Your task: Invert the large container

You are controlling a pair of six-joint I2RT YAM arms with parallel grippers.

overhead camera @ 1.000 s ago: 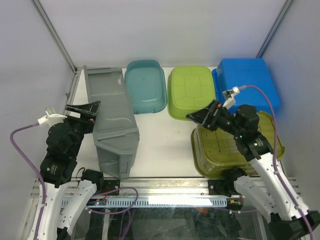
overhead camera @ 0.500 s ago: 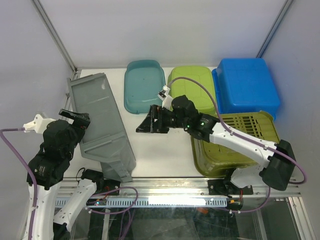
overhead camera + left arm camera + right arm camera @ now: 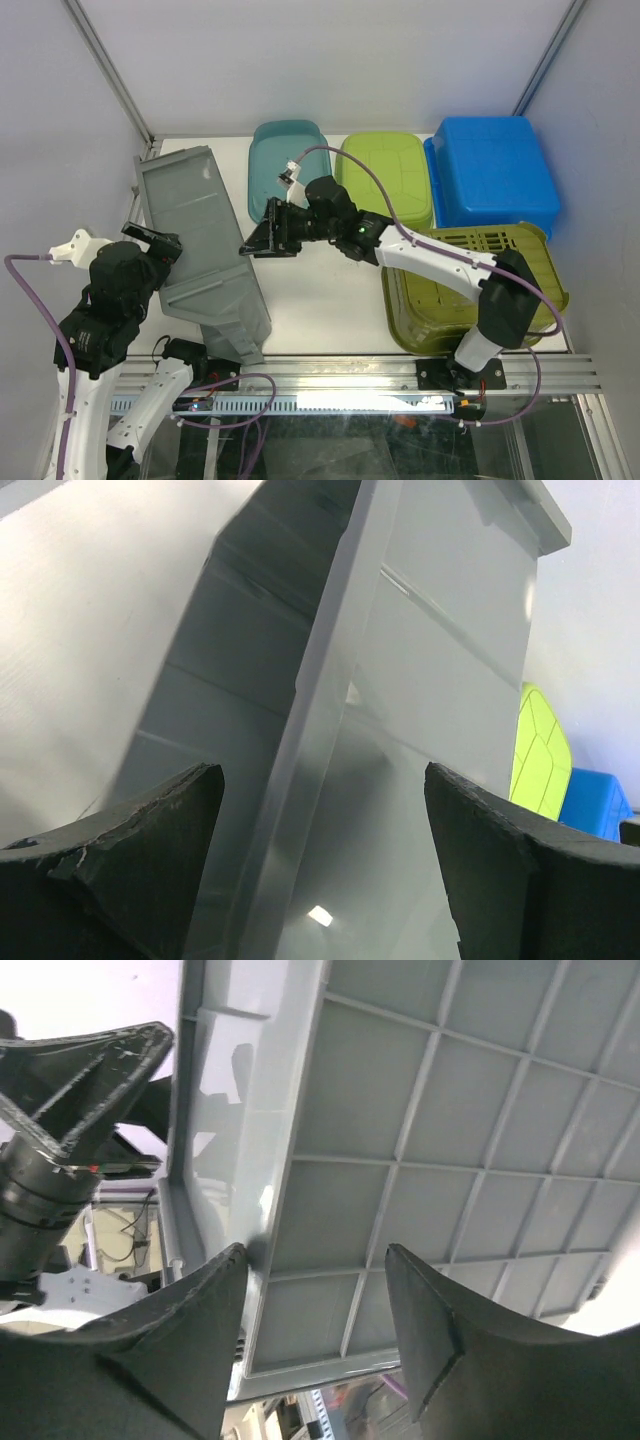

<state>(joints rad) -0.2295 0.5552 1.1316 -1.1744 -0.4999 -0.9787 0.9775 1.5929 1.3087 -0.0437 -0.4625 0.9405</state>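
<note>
Large grey plastic container (image 3: 205, 250) is on the left side of the bench (image 3: 320, 285), tipped up on one long side, not flat. Its long axis runs from the far-left corner toward the near edge, slanting a little right. It sits between my two claws. My left claw (image 3: 152, 240) is on its left, jaws wide, with the upper long rim running up between the fingers in the left wrist view; not clamped. My right claw (image 3: 258, 240) has reached across from the right, jaws about half open, and faces the ribbed grid underside just beside it; I can't tell if it touches. Judgement: the roll goes about that long axis, so the right claw pushes left on the underside while the left steadies the rim.
</note>
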